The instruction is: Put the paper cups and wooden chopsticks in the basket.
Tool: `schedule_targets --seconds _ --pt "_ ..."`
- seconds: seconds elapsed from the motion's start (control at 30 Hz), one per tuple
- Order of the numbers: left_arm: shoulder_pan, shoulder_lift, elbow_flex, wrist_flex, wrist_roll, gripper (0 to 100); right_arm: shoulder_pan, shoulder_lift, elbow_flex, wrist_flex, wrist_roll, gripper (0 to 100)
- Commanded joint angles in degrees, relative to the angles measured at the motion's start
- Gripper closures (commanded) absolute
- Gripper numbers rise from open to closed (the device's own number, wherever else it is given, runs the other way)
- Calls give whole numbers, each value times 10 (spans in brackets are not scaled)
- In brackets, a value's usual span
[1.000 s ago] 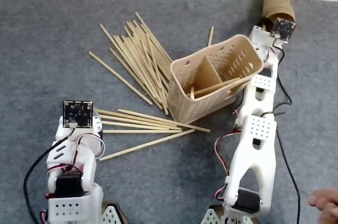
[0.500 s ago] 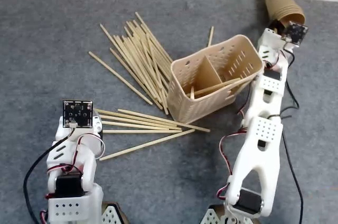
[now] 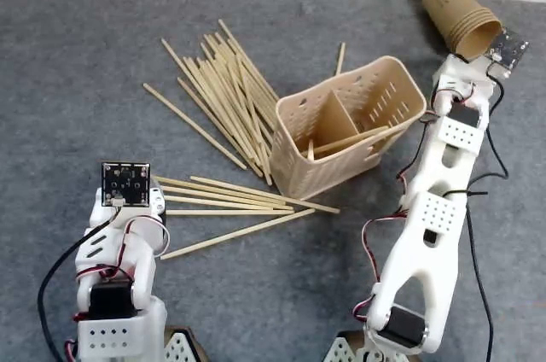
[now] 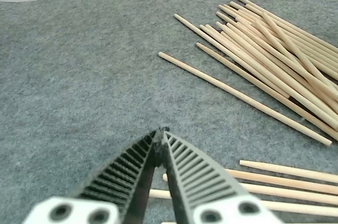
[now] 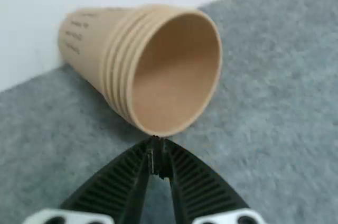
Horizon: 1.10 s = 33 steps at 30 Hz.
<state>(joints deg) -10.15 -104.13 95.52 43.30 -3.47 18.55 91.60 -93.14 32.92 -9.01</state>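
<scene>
Lying on its side at the 1 o'clock corner of the table (image 3: 77, 55), the stack of paper cups (image 3: 459, 12) points its open mouth toward 5 o'clock. That aims it straight at the right gripper (image 5: 157, 147), whose arm (image 3: 426, 217) stretches up from 5 o'clock past the basket (image 3: 334, 176). The jaws are pressed together with nothing between them, their tips just at the lower lip of the outermost cup; whether they touch it I cannot tell. Shut like this they cannot take the rim, so by my reading the approach is lined up but the grasp not yet begun. They would have to part, one jaw going inside the mouth.

The basket stands near the centre, a couple of chopsticks (image 3: 357, 137) already leaning inside it. The main pile of chopsticks (image 3: 223, 93) fans out at the basket's 10 o'clock, and another handful (image 3: 230, 198) lies at its 8 o'clock. The left gripper (image 4: 160, 135) hangs at the table's 9 o'clock, also closed and empty, just beside that handful, probably parked clear of the other arm's work.
</scene>
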Motion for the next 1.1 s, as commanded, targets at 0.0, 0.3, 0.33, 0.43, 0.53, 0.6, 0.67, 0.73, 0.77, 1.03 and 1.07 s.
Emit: schedule_targets --seconds 0.0,0.3,0.33,0.43,0.53,0.6,0.67,0.73,0.77,1.03,1.07 --pt "11 -7 0 -11 -6 989 15 -41 -82 40 -5 991" --pt "11 -7 0 -11 -6 989 -15 -86 -79 95 -10 837" --pt "11 -7 0 -11 -6 989 -20 -77 -79 68 -11 793" --pt "11 -7 0 -11 -6 989 -36 -37 -77 -65 -7 739" --pt "11 -7 0 -11 -6 989 -49 8 -76 -171 -6 765" --pt "11 -7 0 -11 -6 989 -51 28 -75 -202 -5 776" --pt "11 -7 0 -11 -6 989 -51 34 -61 -208 -5 776" --pt "11 -6 0 -11 -6 989 -50 25 -21 -221 -5 776" --pt "11 -6 0 -11 -6 989 -50 17 2 -240 -5 777" --pt "11 -7 6 -12 -6 989 -51 -67 201 -361 -6 779" --pt "11 -7 6 -12 -6 989 -51 -74 215 -364 -8 779"
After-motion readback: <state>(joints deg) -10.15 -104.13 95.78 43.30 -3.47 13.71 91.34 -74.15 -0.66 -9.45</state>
